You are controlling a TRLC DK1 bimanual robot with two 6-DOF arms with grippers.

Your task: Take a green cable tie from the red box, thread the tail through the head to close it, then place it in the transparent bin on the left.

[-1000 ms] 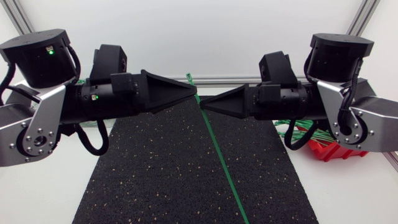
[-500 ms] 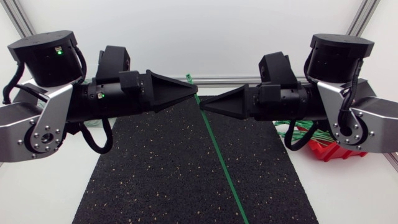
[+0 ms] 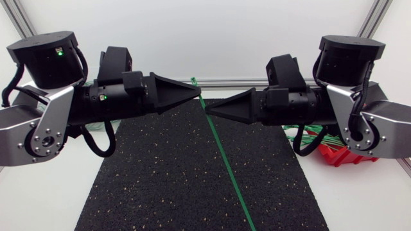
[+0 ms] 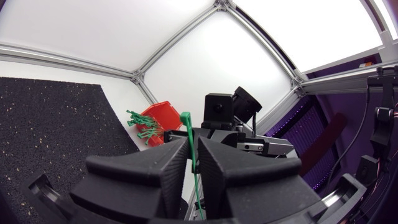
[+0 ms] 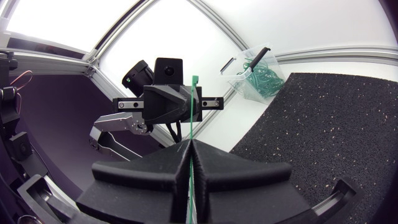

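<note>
While bare worktop [image 3: 45, 205] is flanking the black mat [image 3: 160, 179], the left hand [image 3: 196, 92] and right hand [image 3: 209, 108] are facing each other above its far part. The red box [image 3: 340, 156] is sitting at the right; the right wrist view and, partly, the head view are showing the transparent bin [image 5: 255, 78]. Both hands are pinching the green cable tie [image 3: 225, 160], tail slanting nearward.

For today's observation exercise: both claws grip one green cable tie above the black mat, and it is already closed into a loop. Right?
Not quite. The left claw and right claw both grip the green cable tie above the black mat, but it is an open, straight strip, not a loop; the head view shows this.
</note>
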